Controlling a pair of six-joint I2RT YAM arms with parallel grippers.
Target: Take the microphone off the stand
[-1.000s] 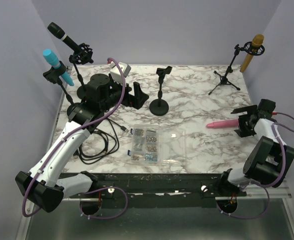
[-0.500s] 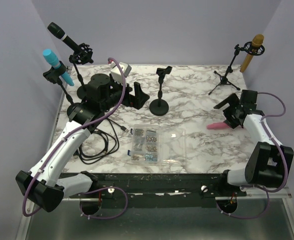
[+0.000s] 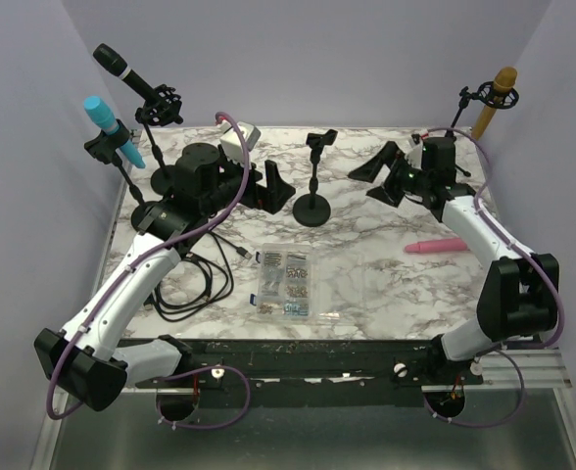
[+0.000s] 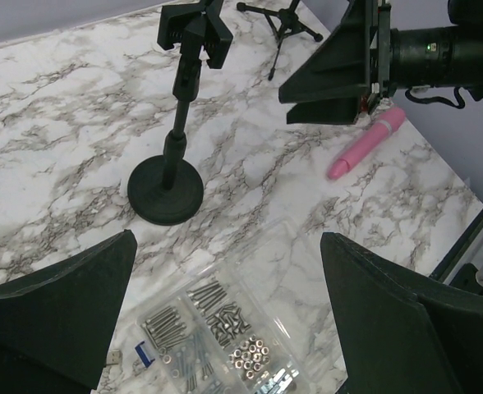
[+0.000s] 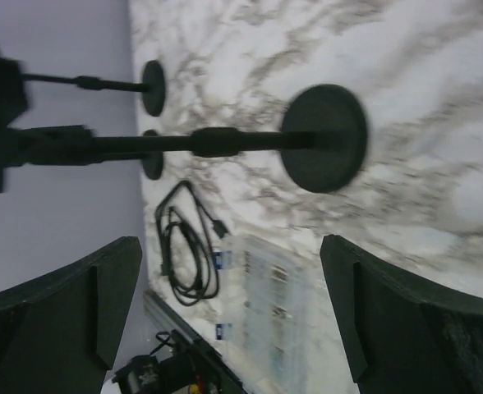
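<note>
Low in frame, a screw box (image 3: pixel 286 282) rests on the counter (image 3: pixel 386 294). Right of centre the pink microphone (image 3: pixel 435 245) lies flat, well apart from the round-based stand (image 3: pixel 313 186), whose clip is empty: seemingly the job's object, freed. The left end effector (image 3: pixel 273 184) and right end effector (image 3: pixel 378 178) flank that stand, fingers apart, empty. At the top corners, a blue microphone (image 3: pixel 109 125) and gold microphone (image 3: pixel 495 101) sit clipped in stands.

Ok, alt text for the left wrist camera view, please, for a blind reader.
An empty round-base microphone stand stands upright on a marble table, with a pink microphone lying flat to its right. The open right gripper shows at upper right, and a clear box of screws lies at the bottom, framed by the open left gripper.
</note>
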